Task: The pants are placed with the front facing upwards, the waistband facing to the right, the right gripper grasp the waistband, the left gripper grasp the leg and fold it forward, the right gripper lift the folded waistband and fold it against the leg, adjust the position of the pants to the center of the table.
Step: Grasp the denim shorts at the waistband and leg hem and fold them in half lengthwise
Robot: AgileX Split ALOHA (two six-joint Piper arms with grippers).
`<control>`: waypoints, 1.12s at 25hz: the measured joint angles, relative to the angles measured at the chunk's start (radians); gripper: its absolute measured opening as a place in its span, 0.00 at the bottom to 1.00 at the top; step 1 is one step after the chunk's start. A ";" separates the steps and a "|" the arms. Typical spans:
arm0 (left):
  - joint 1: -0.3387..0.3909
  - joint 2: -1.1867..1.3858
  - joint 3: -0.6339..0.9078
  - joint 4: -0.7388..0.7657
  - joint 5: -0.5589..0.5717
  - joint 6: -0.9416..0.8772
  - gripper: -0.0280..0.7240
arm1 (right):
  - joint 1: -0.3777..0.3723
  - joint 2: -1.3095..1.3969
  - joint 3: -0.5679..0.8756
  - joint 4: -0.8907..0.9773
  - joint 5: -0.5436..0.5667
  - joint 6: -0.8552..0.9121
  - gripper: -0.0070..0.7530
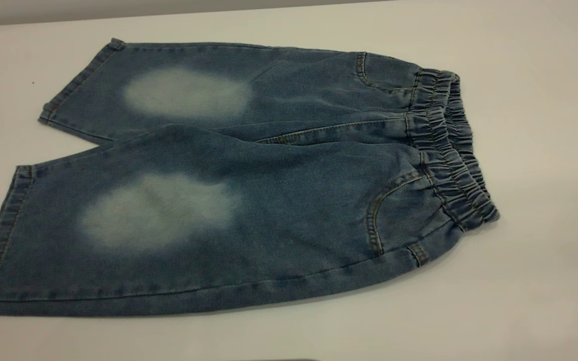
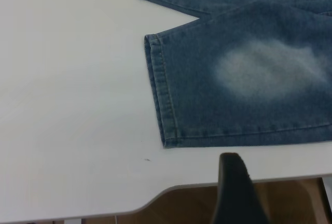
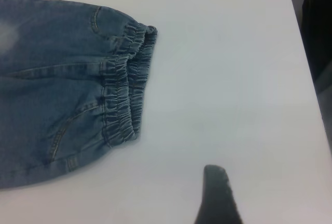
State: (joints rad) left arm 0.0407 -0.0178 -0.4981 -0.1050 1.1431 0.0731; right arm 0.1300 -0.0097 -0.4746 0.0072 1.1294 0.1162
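Pants (image 1: 249, 200) spread flat, front up, on the white table (image 1: 545, 150), both legs side by side with pale patches showing. Waistband (image 1: 449, 150) at the right end, leg hems at the left, unfolded. Left gripper (image 2: 236, 187) seen only as one dark fingertip over the table's near edge, just beside the hem of the near leg and not touching it; jaw state impossible to tell. Right gripper (image 3: 218, 198) likewise seen as a single dark tip above bare table, near the waistband but apart from it; spread or closed could not be told. Nothing held.
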 joint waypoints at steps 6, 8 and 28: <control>0.000 0.000 0.000 0.000 0.000 0.000 0.55 | 0.000 0.000 0.000 0.000 0.000 0.000 0.56; 0.000 0.000 0.000 0.000 0.000 0.000 0.55 | 0.000 0.000 0.000 0.000 0.000 0.000 0.56; 0.000 0.000 0.000 0.000 0.000 0.000 0.55 | 0.000 0.000 0.000 0.000 0.000 0.000 0.56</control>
State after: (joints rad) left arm 0.0407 -0.0178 -0.4981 -0.1050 1.1431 0.0731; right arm 0.1300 -0.0097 -0.4746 0.0072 1.1294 0.1162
